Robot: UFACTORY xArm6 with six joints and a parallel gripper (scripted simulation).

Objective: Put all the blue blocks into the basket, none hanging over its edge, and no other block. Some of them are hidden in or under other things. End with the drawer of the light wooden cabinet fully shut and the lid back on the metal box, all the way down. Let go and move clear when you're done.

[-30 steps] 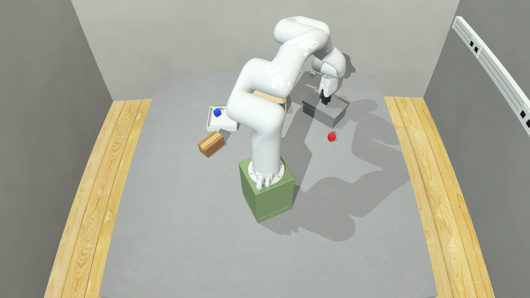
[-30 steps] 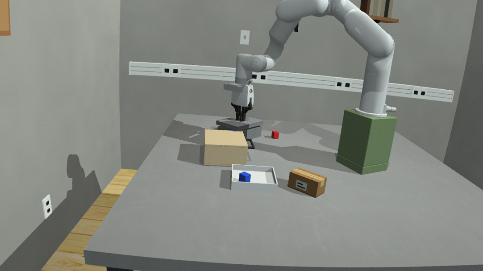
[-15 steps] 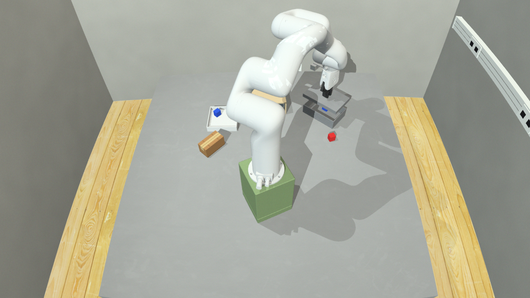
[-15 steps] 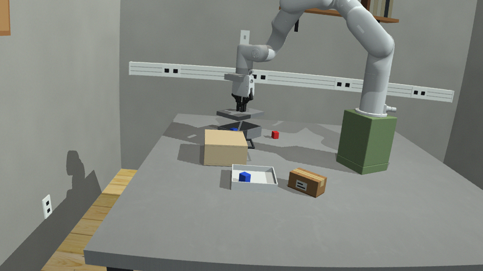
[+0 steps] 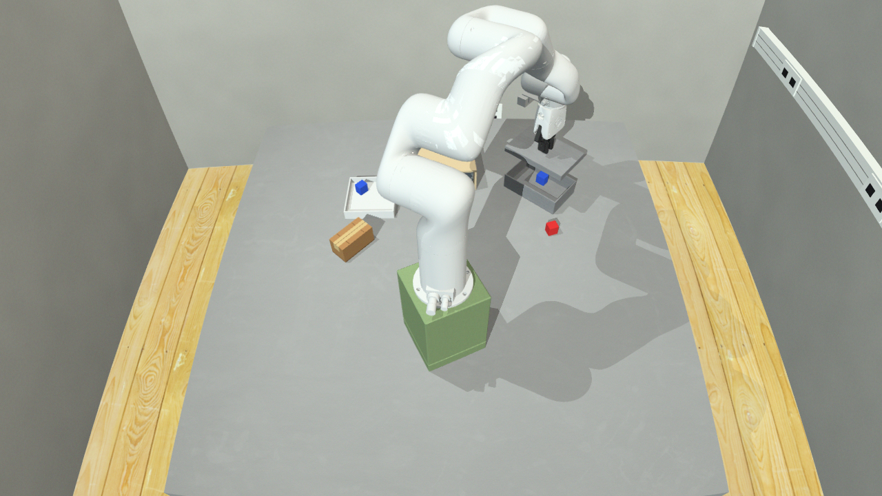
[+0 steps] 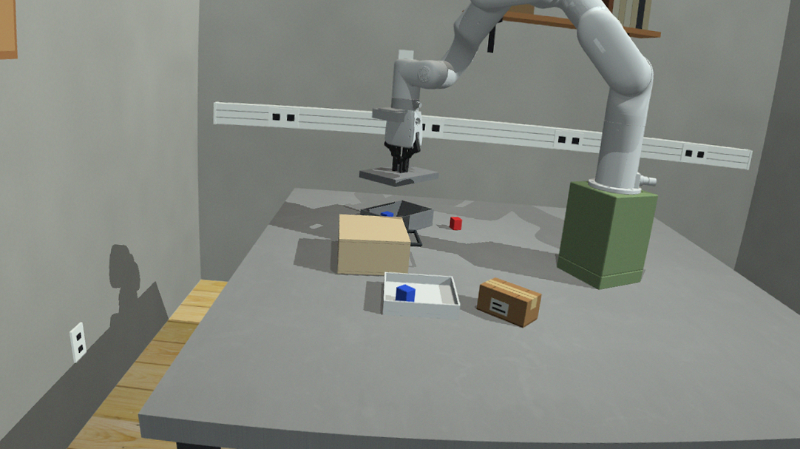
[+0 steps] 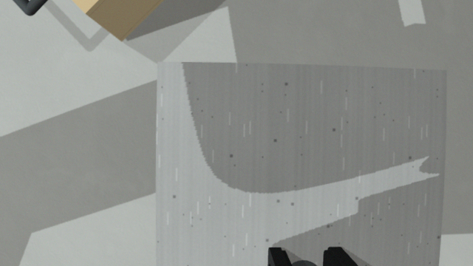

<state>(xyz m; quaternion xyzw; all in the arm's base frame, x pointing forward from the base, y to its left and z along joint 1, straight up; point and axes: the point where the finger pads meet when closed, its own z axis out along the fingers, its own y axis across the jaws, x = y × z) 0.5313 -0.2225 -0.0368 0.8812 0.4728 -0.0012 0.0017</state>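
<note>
My gripper [image 5: 544, 147] [image 6: 399, 169] [image 7: 304, 255] is shut on the grey lid [image 5: 564, 158] [image 6: 373, 175] [image 7: 259, 129] at its knob. The lid hangs level above the open metal box [image 5: 542, 200] [image 6: 420, 218], clear of its rim. A blue block [image 5: 541, 178] [image 6: 387, 213] lies inside that box. Another blue block [image 5: 361, 187] [image 6: 405, 293] lies inside the white basket [image 5: 370, 214] [image 6: 421, 309]. The light wooden cabinet [image 5: 448, 161] [image 6: 371, 256] [image 7: 123, 20] is partly behind the arm in the top view. Its black handle [image 6: 417, 239] [image 7: 31, 10] shows, but how far the drawer stands open is hidden.
A red block [image 5: 552, 228] [image 6: 455, 223] lies on the table near the metal box. A brown cardboard box [image 5: 352, 239] [image 6: 508, 302] stands beside the basket. The cabinet stands between the basket and the metal box. The arm's green base [image 5: 456, 333] [image 6: 604, 238] stands on the table.
</note>
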